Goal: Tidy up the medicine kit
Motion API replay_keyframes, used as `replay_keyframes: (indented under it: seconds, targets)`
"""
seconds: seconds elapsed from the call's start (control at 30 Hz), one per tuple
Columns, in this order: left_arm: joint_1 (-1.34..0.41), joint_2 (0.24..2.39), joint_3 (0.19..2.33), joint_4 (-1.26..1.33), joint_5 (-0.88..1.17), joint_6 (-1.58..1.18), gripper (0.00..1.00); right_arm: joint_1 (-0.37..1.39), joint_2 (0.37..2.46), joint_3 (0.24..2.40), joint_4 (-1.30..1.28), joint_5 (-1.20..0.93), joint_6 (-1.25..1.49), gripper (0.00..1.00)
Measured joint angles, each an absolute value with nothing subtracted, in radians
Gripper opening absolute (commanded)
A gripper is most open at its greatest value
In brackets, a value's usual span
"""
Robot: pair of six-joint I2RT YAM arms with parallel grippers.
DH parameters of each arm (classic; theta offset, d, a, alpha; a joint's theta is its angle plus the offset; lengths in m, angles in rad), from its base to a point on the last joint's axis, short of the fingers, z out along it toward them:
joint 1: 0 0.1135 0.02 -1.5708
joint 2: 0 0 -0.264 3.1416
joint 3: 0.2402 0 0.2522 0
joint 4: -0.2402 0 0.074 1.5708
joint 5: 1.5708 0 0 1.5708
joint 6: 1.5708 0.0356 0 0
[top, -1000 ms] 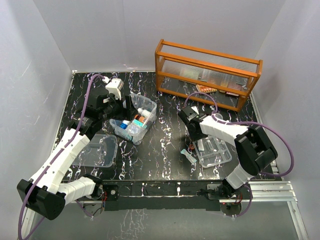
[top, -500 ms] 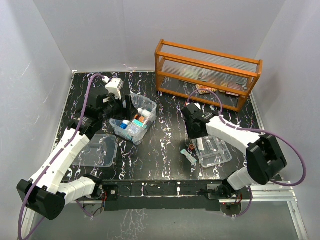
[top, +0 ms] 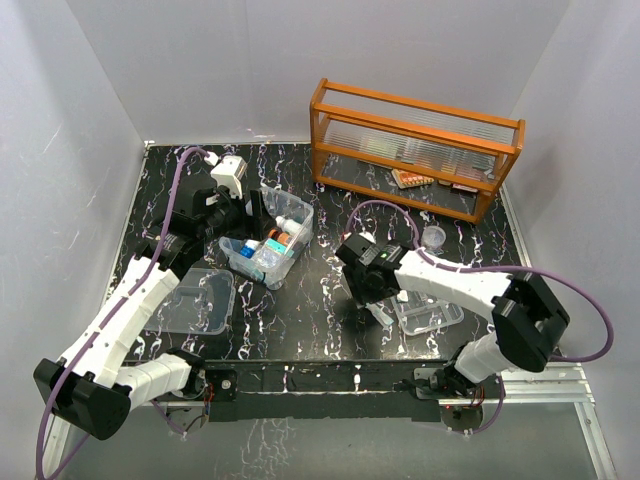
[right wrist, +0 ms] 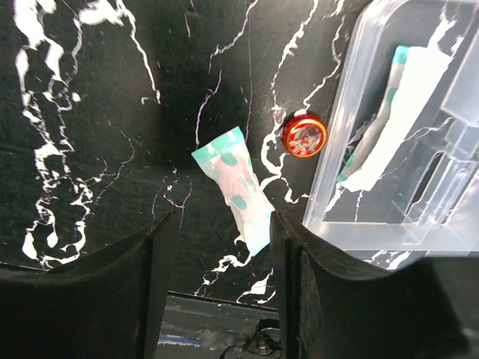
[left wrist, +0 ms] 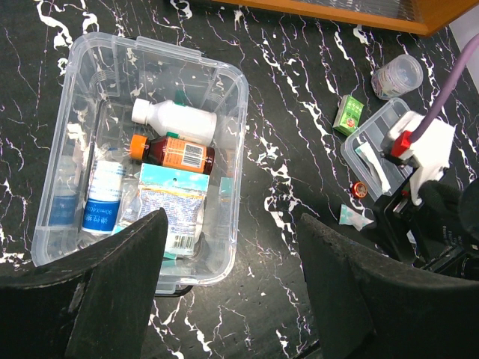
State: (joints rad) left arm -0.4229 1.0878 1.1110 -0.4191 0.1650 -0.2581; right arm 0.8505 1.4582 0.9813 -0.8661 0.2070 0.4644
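Top external shows medicine kit (top: 296, 243) lengthwise near-left to far-right; left hand (left wrist: 232, 250), right hand (right wrist: 223, 247) gape empty.

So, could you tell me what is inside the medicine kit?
Inside: a white bottle, an orange-capped brown bottle, a blue-labelled container and a packet. The left gripper hides part of the medicine kit.

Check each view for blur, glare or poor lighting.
Top external: evenly lit and sharp, faint sheen on the table. Left wrist: the fingers are dark, blurred shapes near the lens; the medicine kit is sharp. Right wrist: fingers equally soft; sachet and red cap crisp, mild glare on the clear tray.
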Motion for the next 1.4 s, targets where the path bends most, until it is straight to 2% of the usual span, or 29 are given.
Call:
replay_keyframes:
  seconds: [0.17,0.43,0.63,0.77,0.97,1.2,1.4]
  targets:
    - [-0.423,1.088,1.111,-0.419,0.165,-0.258,0.69,0.864,1.514,0.942,-0.861,0.188,0.476,0.36]
    - [-0.423,1.088,1.111,-0.418,0.167,-0.258,0.69,0.866,1.576,0.900,-0.839,0.217,0.478,0.30]
    - [-0.423,1.088,1.111,-0.416,0.169,-0.258,0.69,0.869,1.587,0.902,-0.826,0.218,0.474,0.06]
    - [-0.423,1.088,1.111,-0.414,0.169,-0.258,0.69,0.870,1.591,0.906,-0.826,0.227,0.473,0.01]
    - [-0.423,1.088,1.111,-0.413,0.169,-0.258,0.69,0.870,1.574,0.912,-0.826,0.260,0.475,0.00]
    - [-0.423,1.088,1.111,-0.408,0.170,-0.258,0.69,0.866,1.454,0.957,-0.827,0.352,0.505,0.00]
    - [-0.423,1.088,1.111,-0.403,0.172,-0.258,0.69,0.783,1.428,0.964,-0.836,0.407,0.534,0.00]
